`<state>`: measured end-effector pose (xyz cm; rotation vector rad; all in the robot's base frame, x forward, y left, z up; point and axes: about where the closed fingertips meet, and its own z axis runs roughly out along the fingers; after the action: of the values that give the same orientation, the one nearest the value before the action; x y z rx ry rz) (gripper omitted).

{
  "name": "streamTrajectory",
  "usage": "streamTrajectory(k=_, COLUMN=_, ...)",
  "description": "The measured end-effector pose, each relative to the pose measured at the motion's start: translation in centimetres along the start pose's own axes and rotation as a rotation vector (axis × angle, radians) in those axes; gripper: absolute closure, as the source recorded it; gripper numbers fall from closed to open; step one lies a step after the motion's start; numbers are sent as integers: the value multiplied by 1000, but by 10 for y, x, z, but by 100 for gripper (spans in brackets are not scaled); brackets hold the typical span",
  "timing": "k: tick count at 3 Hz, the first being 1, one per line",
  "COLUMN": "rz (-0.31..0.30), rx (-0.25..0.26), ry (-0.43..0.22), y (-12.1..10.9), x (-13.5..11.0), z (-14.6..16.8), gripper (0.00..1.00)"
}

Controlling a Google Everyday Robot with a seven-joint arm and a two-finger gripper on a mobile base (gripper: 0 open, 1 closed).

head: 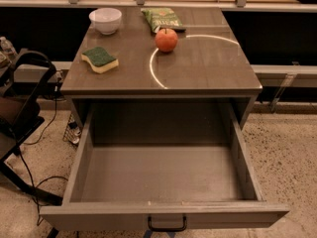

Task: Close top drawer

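While the top drawer [163, 175] stands pulled far out of the grey cabinet toward the camera, its front panel is seen along the bottom edge of the view. 1 small black loop handle [167, 224] is mounted at the centre of that panel. The deep grey box interior is exposed, and only bare grey floor and walls are seen inside it.

The gripper is not seen in the view; whether it is spread or pressed together cannot be told.

4 items are recorded on the cabinet top [218, 68]:
- 1 white bowl [105, 20], upright, near the rear left corner.
- 1 green snack bag [161, 19], lying flat at the rear edge, near the middle.
- 1 red-orange apple [166, 39], just in front of the bag; contact between the 2 cannot be judged.
- 1 sponge [99, 59], green face up over a yellow layer, near the left edge, well apart from the bowl and the apple.

1 bright curved streak of light [153, 68] is noted on the surface, running from the front edge past the apple toward the right rear corner.

1 black frame [27, 98] and loose cables [37, 182] are noted on the speckled floor [282, 152] left of the cabinet.
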<state>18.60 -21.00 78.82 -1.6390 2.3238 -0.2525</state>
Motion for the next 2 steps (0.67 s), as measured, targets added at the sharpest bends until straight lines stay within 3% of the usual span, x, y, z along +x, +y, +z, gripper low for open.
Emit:
streamTrajectory(k=1, rz=-48, rx=48, ry=-13, y=21, x=-32, z=23, gripper=100)
streamTrajectory(k=2, rz=-58, rx=67, ry=-99, y=38, x=-71, z=79, gripper=100)
